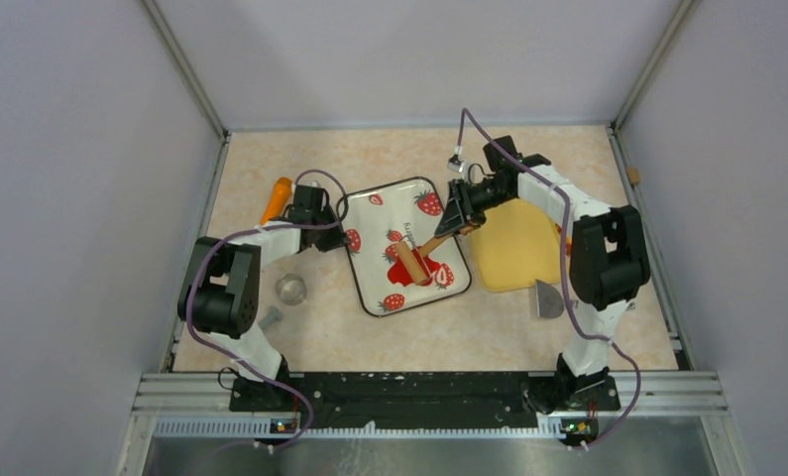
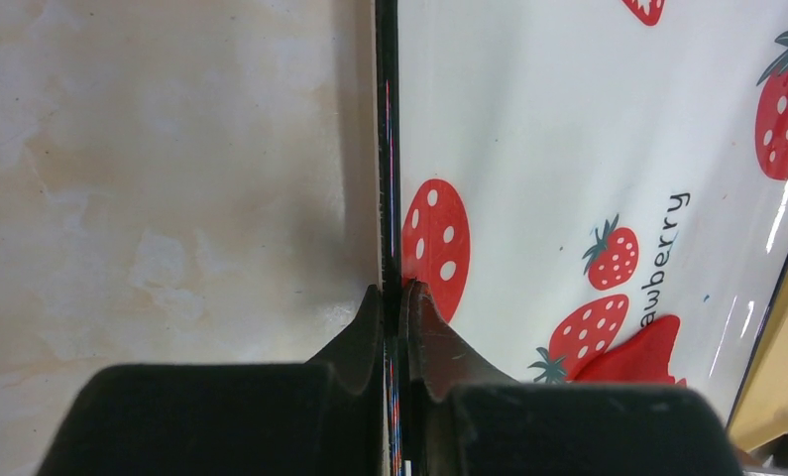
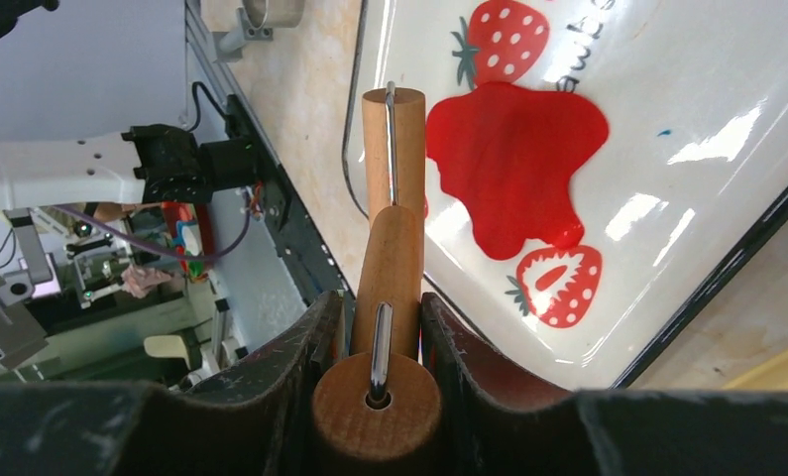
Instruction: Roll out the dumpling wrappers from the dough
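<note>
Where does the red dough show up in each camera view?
Top external: the dough lies on the tray's lower half, by the roller.
Left wrist: bottom right, beside the lettering.
Right wrist: upper centre, right of the roller.
Shared landmark: the strawberry-print tray.

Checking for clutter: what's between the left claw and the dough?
Nothing loose: only bare tray with printed strawberries, shown in the left wrist view.
</note>
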You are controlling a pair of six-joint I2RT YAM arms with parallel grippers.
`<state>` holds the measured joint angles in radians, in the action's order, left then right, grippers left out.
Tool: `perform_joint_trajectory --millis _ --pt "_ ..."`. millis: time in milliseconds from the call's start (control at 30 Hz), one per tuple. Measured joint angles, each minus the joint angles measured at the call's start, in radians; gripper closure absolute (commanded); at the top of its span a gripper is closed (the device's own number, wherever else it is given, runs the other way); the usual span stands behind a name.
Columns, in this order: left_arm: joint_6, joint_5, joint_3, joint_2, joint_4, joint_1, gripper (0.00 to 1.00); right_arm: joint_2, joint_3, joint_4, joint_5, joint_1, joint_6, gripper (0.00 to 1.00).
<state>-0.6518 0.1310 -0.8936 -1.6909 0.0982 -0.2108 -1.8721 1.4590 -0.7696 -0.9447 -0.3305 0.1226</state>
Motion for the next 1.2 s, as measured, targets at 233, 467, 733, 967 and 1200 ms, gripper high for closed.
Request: perform_joint_trajectory --millis 233,467,733,967,1200 --pt "-0.001 0.007 0.002 0.000 -0.002 0.001 1.00 -0.058 0.004 0.011 0.083 0.008 -0.022 1.00" --pt "-0.004 0.007 0.002 0.000 -0.002 0.001 1.00 -0.094 0.004 0.008 0.136 0.009 -0.032 1.00" --pt "-0.009 0.006 0.002 0.002 -0.002 0.001 1.00 -0.117 0.020 0.002 0.138 -0.006 -0.022 1.00" --pt "-0.013 0.003 0.005 0.005 -0.002 0.001 1.00 -0.153 0.055 -0.001 0.127 -0.043 -0.013 1.00" --pt "-0.018 0.002 0.006 0.006 -0.002 0.001 1.00 -0.184 0.076 0.011 0.109 -0.082 0.003 1.00"
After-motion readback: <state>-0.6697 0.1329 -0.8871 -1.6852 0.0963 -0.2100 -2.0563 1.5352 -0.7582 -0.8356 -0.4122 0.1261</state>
